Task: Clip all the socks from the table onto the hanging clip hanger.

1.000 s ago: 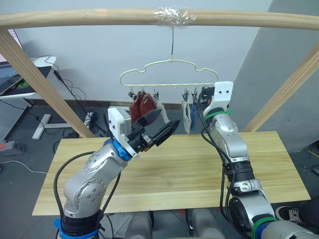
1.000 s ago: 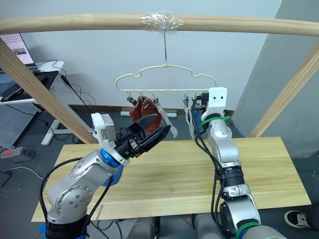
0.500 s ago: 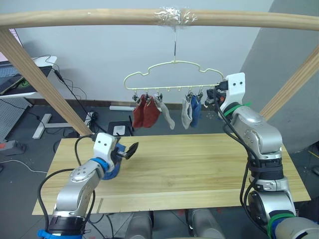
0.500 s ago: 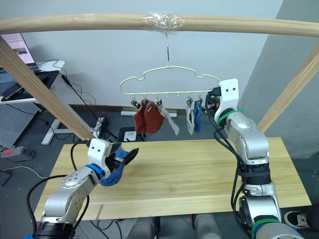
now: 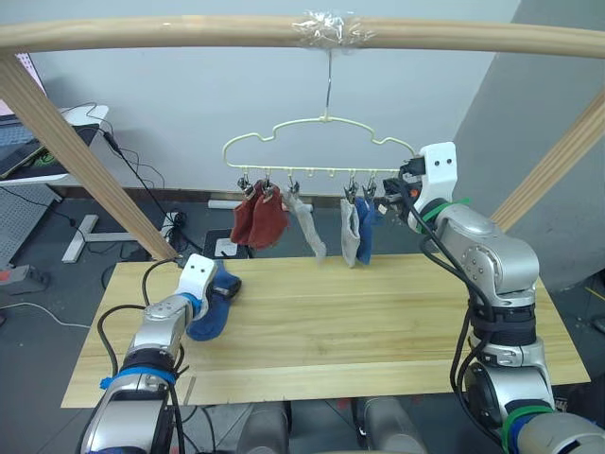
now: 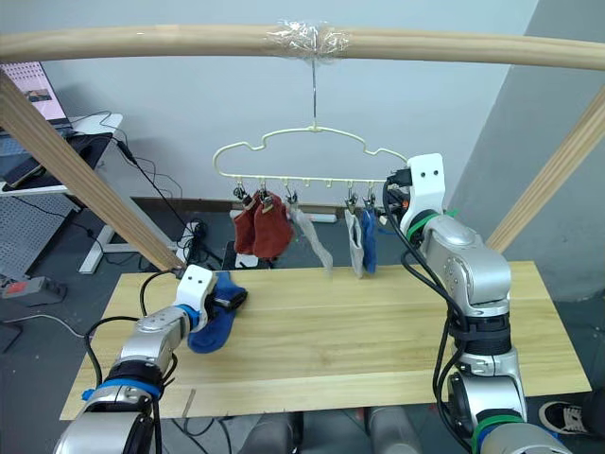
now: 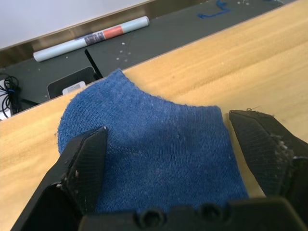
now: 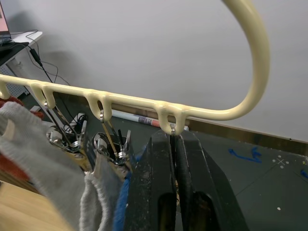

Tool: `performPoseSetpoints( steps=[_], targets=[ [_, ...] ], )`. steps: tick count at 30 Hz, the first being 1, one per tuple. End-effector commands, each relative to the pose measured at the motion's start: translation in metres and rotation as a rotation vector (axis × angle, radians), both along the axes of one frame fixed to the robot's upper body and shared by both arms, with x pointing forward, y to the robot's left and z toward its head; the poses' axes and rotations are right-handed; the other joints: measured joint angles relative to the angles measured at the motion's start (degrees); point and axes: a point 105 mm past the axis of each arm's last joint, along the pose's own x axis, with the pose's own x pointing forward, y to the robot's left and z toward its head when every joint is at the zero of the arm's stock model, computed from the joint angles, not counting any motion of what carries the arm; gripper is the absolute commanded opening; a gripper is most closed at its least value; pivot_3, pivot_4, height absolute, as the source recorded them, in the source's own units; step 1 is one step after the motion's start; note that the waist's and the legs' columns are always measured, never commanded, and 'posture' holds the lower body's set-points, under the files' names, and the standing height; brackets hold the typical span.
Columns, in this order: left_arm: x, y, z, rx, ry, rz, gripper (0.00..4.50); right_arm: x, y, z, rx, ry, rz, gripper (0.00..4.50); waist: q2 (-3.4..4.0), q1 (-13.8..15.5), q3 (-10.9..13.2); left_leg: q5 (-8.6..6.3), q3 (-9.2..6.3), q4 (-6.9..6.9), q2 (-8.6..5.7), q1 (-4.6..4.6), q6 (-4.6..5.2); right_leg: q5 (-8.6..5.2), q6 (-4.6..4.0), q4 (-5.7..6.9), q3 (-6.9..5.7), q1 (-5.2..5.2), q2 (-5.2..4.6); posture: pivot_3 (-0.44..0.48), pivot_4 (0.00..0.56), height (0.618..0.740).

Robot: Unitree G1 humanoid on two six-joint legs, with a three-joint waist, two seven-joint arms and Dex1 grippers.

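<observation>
Low at left, the left gripper (image 7: pixel 178 144) straddles 1 blue sock (image 7: pixel 149 144), spread wide; the right gripper (image 8: pixel 174 159) seemingly pinches the clip hanger's (image 8: pixel 144 102) end clip.

Head stereo pair looks forward and down from above the table (image 5: pixel 378 322); wooden pole (image 5: pixel 284 31) across frame top, clip hanger (image 5: pixel 321 151) upper centre, both arms rising from the bottom edge. Right eye sits slightly to the side, so its scene is shifted left. Left wrist cam very near the tabletop, looking along its fingers (image 7: pixel 82 163) over a blue sock (image 7: pixel 154 144) to the floor beyond. Right wrist cam close under the hanger's end, facing the wall. Both head views share the sock and the hanger
</observation>
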Motion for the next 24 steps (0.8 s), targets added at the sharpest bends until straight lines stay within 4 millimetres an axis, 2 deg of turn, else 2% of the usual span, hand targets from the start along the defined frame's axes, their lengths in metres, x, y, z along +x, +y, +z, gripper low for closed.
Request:
performPoseSetpoints(
  steps=[1, 2, 7, 10, 13, 16, 17, 21, 24],
  targets=[
    [-0.016, 0.005, -0.021, 0.027, 0.090, -0.013, 4.10, -0.002, 0.000, 0.021, 0.033, -0.062, -0.003, 0.00, 0.00, -0.1, 0.0, 0.00, 0.01, 0.00, 0.00, 0.02, 0.00, 0.00, 0.00, 0.03, 0.01, 0.00, 0.00, -0.070, 0.196, 0.740],
    [-0.018, 0.007, -0.023, 0.034, 0.095, -0.014, 3.92, -0.001, 0.000, 0.021, 0.037, -0.060, -0.004, 0.00, 0.00, -0.3, 0.0, 0.00, 0.01, 0.00, 0.00, 0.05, 0.00, -0.02, 0.03, 0.05, 0.01, 0.01, 0.00, -0.070, 0.196, 0.740],
    [-0.028, 0.004, -0.025, 0.036, 0.084, -0.053, 2.45, 0.000, 0.000, 0.020, 0.051, -0.051, -0.006, 0.00, 0.00, -0.8, 0.0, 0.00, 0.03, -0.01, 0.01, 0.15, 0.00, -0.04, 0.05, 0.11, 0.05, 0.05, 0.00, -0.062, 0.194, 0.740],
    [-0.034, -0.007, -0.023, -0.005, 0.047, -0.095, 1.57, 0.001, -0.001, 0.019, 0.037, -0.055, -0.004, 0.00, 0.01, -1.0, 0.0, 0.00, 0.04, -0.01, 0.01, 0.19, 0.00, -0.04, 0.05, 0.12, 0.07, 0.07, -0.01, -0.053, 0.190, 0.740],
    [-0.036, -0.022, -0.013, -0.058, -0.002, -0.125, 0.87, 0.003, 0.001, 0.020, 0.045, -0.053, 0.005, 0.00, 0.01, -1.0, 0.0, 0.00, 0.05, -0.01, 0.01, 0.19, 0.00, -0.03, 0.03, 0.12, 0.07, 0.08, -0.03, -0.052, 0.188, 0.740],
    [-0.038, -0.053, 0.009, -0.147, -0.087, -0.200, 0.03, 0.002, 0.002, 0.021, 0.093, -0.021, 0.013, 0.00, 0.00, -1.0, 0.0, 0.00, 0.04, -0.01, 0.01, 0.17, 0.00, -0.03, 0.03, 0.12, 0.07, 0.08, -0.04, -0.047, 0.184, 0.740],
    [-0.040, -0.061, 0.015, -0.166, -0.104, -0.219, 0.03, 0.002, 0.002, 0.021, 0.107, -0.010, 0.014, 0.00, 0.00, -1.1, 0.0, 0.00, 0.04, -0.01, 0.02, 0.13, 0.00, -0.03, 0.03, 0.09, 0.07, 0.06, -0.04, -0.047, 0.184, 0.740],
    [-0.047, -0.119, 0.062, -0.335, -0.260, -0.370, 0.03, -0.001, -0.001, 0.022, 0.109, 0.040, 0.038, 0.00, 0.00, -1.0, 0.0, 0.00, 0.00, 0.00, 0.02, 0.02, 0.00, 0.02, -0.05, 0.08, 0.03, 0.00, -0.04, -0.056, 0.171, 0.740],
    [-0.047, -0.156, 0.096, -0.451, -0.347, -0.435, 0.03, -0.005, -0.001, 0.021, 0.088, 0.081, 0.072, 0.00, -0.01, -1.0, 0.0, 0.00, 0.03, 0.02, 0.00, 0.01, 0.00, 0.00, -0.01, 0.05, 0.05, 0.02, -0.05, -0.066, 0.164, 0.740]
  ],
)
